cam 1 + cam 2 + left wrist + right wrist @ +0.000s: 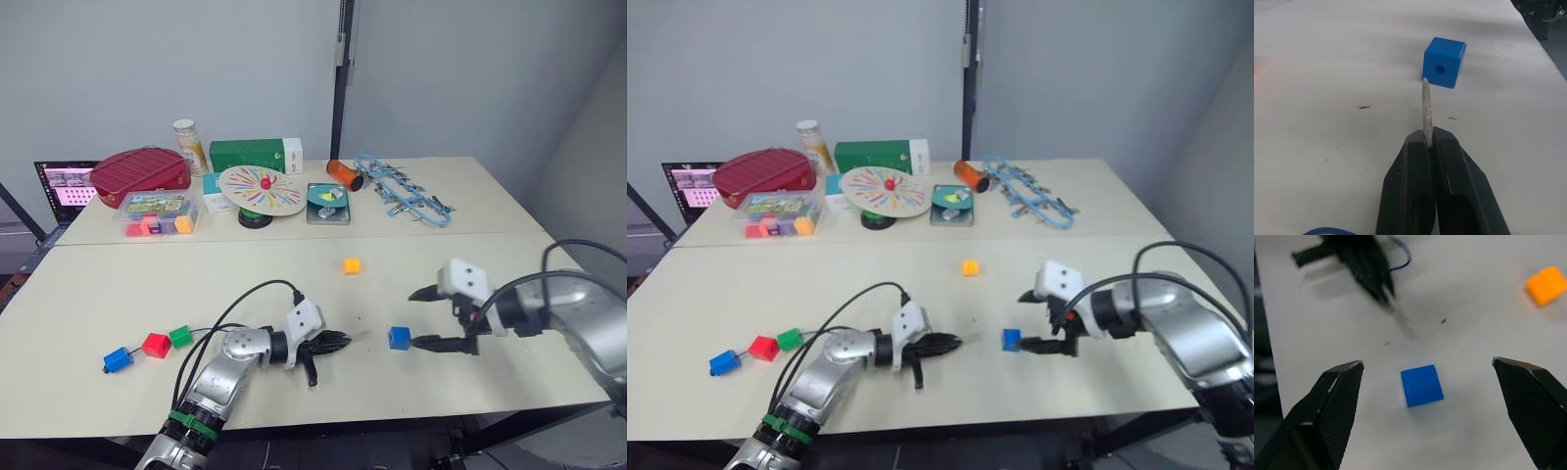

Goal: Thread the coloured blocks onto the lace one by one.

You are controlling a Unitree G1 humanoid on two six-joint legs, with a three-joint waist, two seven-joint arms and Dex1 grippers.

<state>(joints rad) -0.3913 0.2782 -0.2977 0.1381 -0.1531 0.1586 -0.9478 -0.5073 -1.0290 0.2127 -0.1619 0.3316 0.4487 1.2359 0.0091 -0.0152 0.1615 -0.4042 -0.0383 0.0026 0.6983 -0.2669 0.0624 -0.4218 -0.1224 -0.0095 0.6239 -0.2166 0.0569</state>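
Pale worktop (294,294) w/ clutter at rear. Left hand (331,343) pinches lace (1425,105) by its stiff tip, aimed at blue block (399,338); right hand (423,318) spread around that block. Red (155,345), green (180,336), 2nd blue (118,359) sit along the cord, apparently threaded; orange (352,265) loose.

Cubes: 5 in all.
- Blue, 2: one (399,338) between the two grippers; one (118,360) by the front-left corner.
- Red, 1 (156,345).
- Green, 1 (180,337).
- Orange, 1 (352,265), mid-table.

Lace: 1 (1425,110).

Grippers: 2.
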